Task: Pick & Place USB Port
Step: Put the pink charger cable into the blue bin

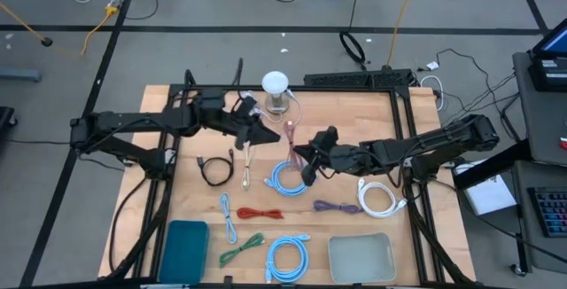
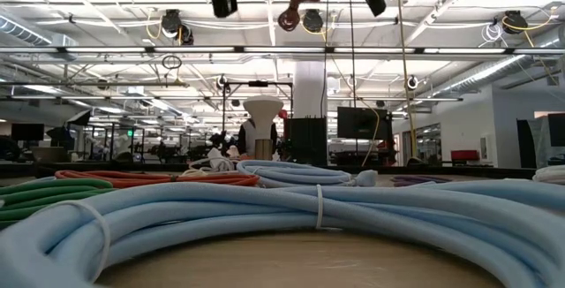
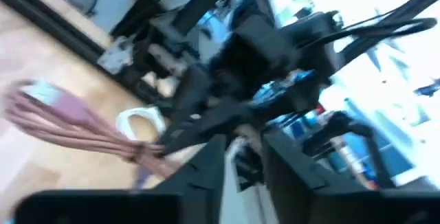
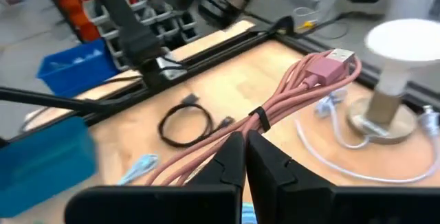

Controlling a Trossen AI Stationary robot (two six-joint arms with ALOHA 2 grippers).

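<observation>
Nearest the low camera, a pale blue cable coil [image 2: 291, 213] filled the foreground, tied with a thin strap, with orange and green cables lying behind it.

Seen from above, a wooden table [image 1: 199, 196] held many bundled cables. A white lamp-like stand [image 1: 275, 89] stood near the table's far edge and serves here as the landmark.

The right gripper [image 1: 310, 158] reached in toward the middle of the table, on the near side of the stand and slightly to its right. Its fingers were clenched on a pink USB cable [image 4: 289, 97], a bundle bound with a dark tie. In the right wrist view the bundle ran from the fingertips toward the stand, its pink plug end close beside the stand's post. The bundle appeared lifted off the table; in the low view it hung high near the gripper.

The left gripper [image 1: 257, 132] sat just to the left of the stand, close to the pink cable. Its fingers were partly apart; whether they touched anything could not be told.

A black cable loop [image 1: 215, 170] lay left of and nearer than the stand. A blue coil [image 1: 287, 179] lay just beneath the right gripper, and a white coil [image 1: 379, 199] lay farther right. A teal tray [image 1: 183, 249] and a grey tray [image 1: 361, 258] sat at the near edge.
</observation>
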